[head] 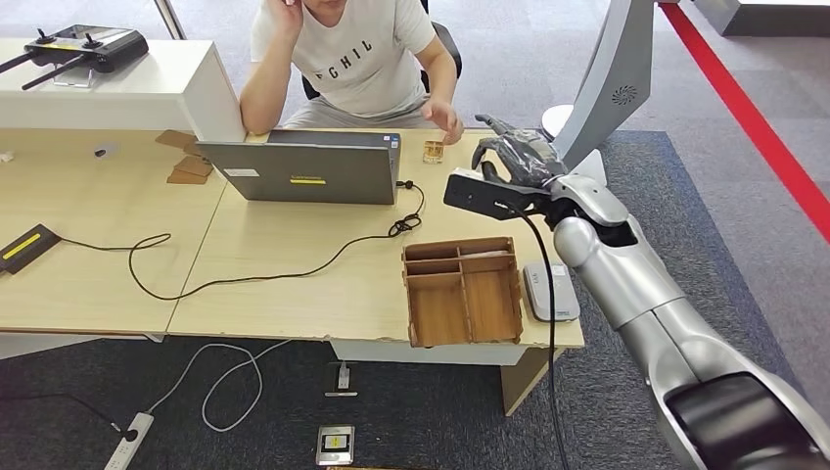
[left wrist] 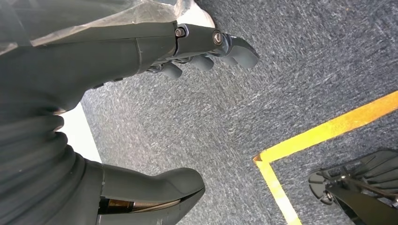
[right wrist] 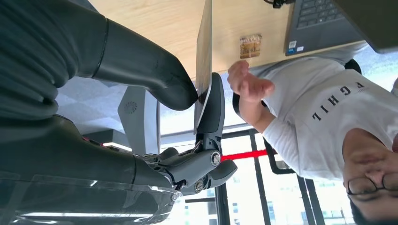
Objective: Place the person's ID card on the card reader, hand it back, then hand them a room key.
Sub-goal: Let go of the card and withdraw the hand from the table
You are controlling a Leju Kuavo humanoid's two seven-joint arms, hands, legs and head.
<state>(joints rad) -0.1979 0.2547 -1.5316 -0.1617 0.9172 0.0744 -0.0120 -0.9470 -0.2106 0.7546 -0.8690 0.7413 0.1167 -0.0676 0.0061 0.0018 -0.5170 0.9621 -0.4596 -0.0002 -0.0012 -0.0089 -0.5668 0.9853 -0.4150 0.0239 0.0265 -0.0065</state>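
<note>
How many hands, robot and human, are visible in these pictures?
4. The robot's right hand pinches a card over the desk. Its left hand hangs above the carpet. The person's one hand reaches out; the other is at the head.

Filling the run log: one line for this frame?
right hand: pinches card | person's hand: open nearby | left hand: hangs, holds nothing
</note>
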